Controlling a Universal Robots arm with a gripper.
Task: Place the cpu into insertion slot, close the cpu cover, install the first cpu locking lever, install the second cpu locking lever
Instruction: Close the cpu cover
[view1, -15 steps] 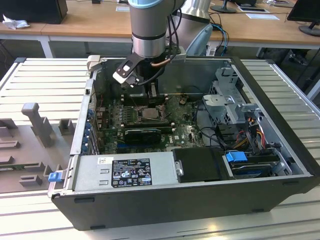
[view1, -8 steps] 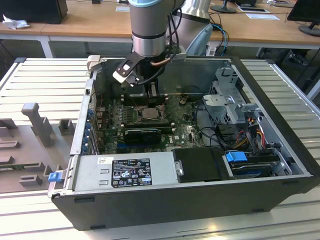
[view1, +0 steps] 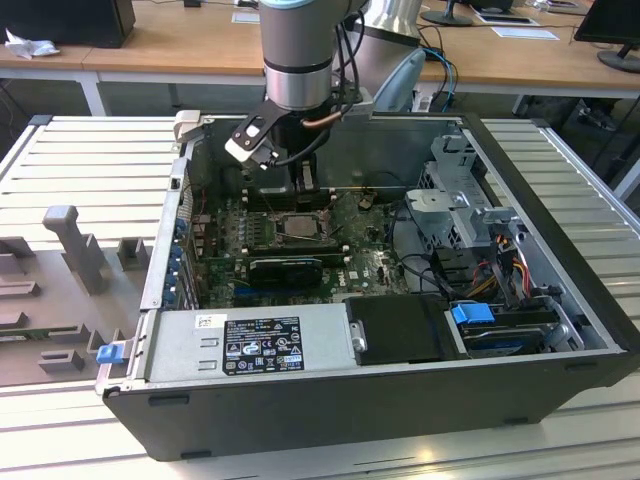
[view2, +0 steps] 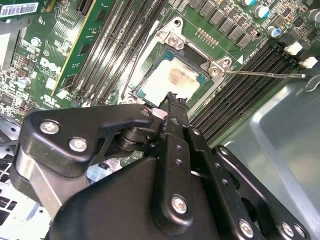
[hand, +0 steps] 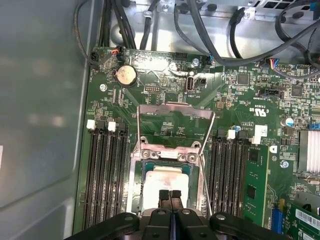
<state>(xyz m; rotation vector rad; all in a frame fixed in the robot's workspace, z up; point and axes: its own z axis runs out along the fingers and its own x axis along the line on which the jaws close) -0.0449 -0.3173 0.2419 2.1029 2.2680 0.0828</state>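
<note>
The cpu (hand: 160, 180) sat in the insertion slot (hand: 134, 200), inside a computer case (view1: 400, 405) with a black label (view1: 262, 345). Above the cpu, the gripper (hand: 170, 194) had its fingers (hand: 163, 198) squeezed together, holding nothing.

Open black computer case (view1: 420, 405), grey power supply (view1: 190, 350), round coin battery (hand: 124, 75), wooden desks (view1: 510, 58) behind

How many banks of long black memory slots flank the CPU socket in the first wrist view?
2. One bank lies beside the insertion slot, the other bank on its opposite side; the gripper may hide more.
</note>
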